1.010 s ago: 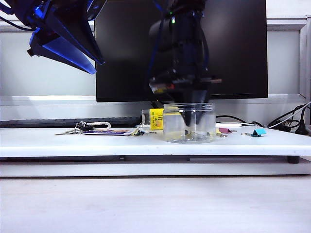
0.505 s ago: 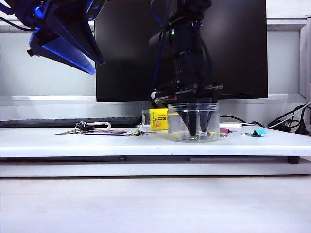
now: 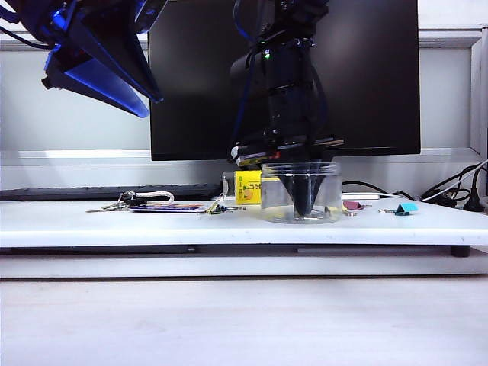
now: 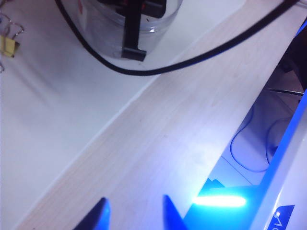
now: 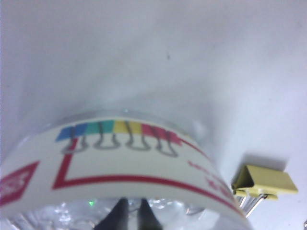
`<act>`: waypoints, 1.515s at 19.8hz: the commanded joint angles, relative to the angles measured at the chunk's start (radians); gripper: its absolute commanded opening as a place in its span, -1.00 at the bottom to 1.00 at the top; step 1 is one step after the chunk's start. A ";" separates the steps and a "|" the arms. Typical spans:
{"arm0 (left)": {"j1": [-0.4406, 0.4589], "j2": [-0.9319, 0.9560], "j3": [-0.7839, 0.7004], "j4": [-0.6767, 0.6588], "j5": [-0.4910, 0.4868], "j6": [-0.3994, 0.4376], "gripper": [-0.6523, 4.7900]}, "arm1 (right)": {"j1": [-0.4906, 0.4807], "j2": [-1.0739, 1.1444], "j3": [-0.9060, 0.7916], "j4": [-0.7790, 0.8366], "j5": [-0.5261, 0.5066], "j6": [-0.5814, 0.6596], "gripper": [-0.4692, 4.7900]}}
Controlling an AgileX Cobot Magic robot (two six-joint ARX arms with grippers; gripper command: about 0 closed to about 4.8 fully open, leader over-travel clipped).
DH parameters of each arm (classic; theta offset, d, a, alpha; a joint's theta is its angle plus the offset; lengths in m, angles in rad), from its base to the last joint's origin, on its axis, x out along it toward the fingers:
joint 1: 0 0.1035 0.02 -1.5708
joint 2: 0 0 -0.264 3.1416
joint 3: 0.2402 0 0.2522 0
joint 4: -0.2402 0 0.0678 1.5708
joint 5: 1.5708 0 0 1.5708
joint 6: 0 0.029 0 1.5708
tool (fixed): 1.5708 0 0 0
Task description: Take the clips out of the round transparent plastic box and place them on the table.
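White table [image 3: 91, 221] before black monitor [image 3: 191, 76]. Box [image 3: 299, 192] upright on table, right of centre, its label [image 5: 120, 163] printed with clip drawings. Right gripper [image 3: 303, 204] reaches down inside box, jaws nearly together; whether clamped on clip, cannot tell. Yellow clip [image 5: 264, 184] on table just beside box. Pink clip [image 3: 353, 205] and teal clip [image 3: 406, 207] right of box. Keys [image 3: 130, 200] left. Left gripper [image 4: 134, 213] raised high at left, jaws apart, empty.

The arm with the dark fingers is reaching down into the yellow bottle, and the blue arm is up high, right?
Not quite. In the exterior view the right gripper reaches down into the round transparent plastic box, not a bottle. The blue left gripper is indeed up high.
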 commanded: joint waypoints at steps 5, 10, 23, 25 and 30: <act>0.000 -0.005 -0.001 0.017 0.005 0.011 -0.20 | 0.011 0.000 -0.005 0.027 0.080 -0.082 -0.48; 0.000 -0.005 -0.001 0.029 0.005 0.010 -0.20 | 0.035 0.000 -0.005 0.056 0.070 -0.140 -0.37; 0.000 -0.004 -0.001 0.027 0.005 0.026 -0.20 | 0.072 -0.045 -0.005 0.137 0.023 -0.245 -0.37; 0.000 -0.004 -0.001 0.027 0.005 0.026 -0.20 | 0.071 -0.048 -0.006 0.147 0.006 -0.250 -0.37; 0.000 -0.004 -0.001 0.019 0.008 0.026 -0.20 | 0.064 -0.043 -0.006 0.162 -0.017 -0.244 -0.38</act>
